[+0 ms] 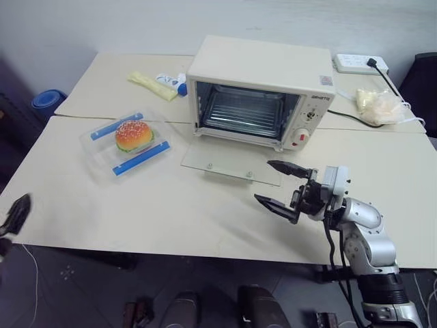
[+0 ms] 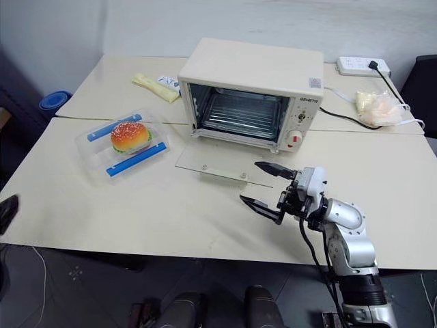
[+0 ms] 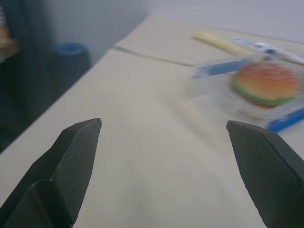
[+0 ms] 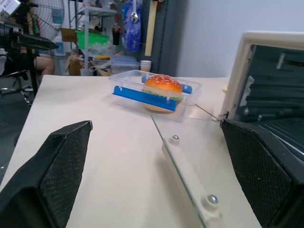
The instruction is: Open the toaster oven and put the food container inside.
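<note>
The cream toaster oven (image 1: 259,75) stands at the back middle of the table. Its glass door (image 1: 229,164) lies flat and open, and the wire rack shows inside. Left of the oven rests the food container (image 1: 130,140), a clear box with two blue clips and a toy hamburger. My right gripper (image 1: 263,180) hovers open just in front of the door's right end, pointing left, with nothing between its fingers. My left gripper (image 3: 164,123) is open and empty off the table's left front edge (image 1: 15,213). The left wrist view shows the container (image 3: 261,85) some way ahead of it.
A yellowish plastic bag (image 1: 379,106) and a white power strip (image 1: 355,63) with a black cable lie at the back right. A yellow packet (image 1: 151,85) sits behind the container. A blue bin (image 1: 48,102) stands beyond the table's left side. A seam (image 1: 102,117) joins two tabletops.
</note>
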